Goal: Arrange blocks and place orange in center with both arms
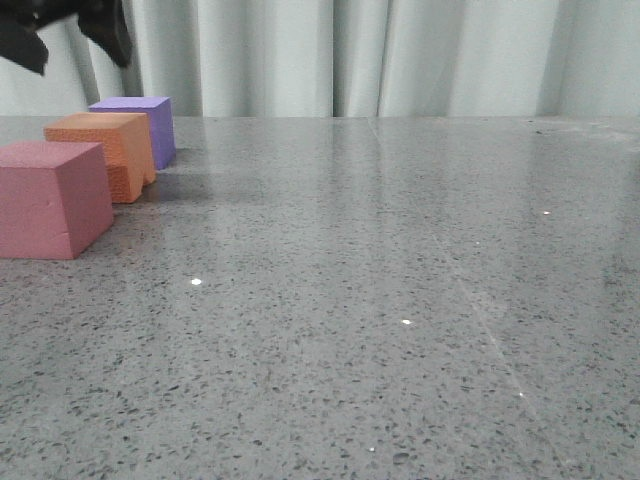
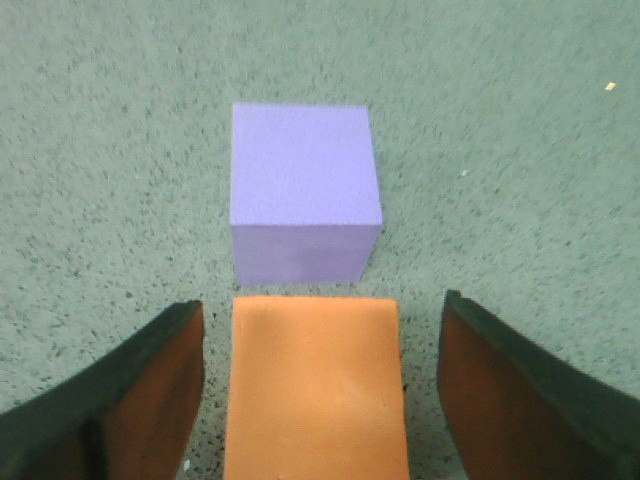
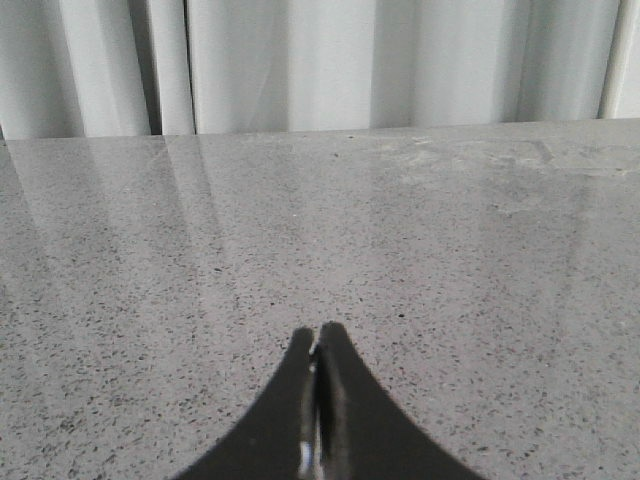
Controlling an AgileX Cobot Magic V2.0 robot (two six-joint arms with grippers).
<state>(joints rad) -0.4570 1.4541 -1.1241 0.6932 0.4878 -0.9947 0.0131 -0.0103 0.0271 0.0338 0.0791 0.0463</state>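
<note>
Three cubes stand in a row at the table's left: the pink-red cube [image 1: 50, 200] nearest, the orange cube [image 1: 105, 150] in the middle, the purple cube [image 1: 140, 125] farthest. My left gripper [image 1: 75, 40] hangs open above them. In the left wrist view, the left gripper [image 2: 320, 300] has its fingers on either side of the orange cube [image 2: 315, 390] with a gap on each side, and the purple cube [image 2: 305, 195] lies just beyond with a small gap. My right gripper [image 3: 318, 350] is shut and empty over bare table.
The grey speckled table [image 1: 380, 300] stretches to the right of the cubes. A pale curtain [image 1: 400, 50] hangs behind the far edge. The right arm does not show in the front view.
</note>
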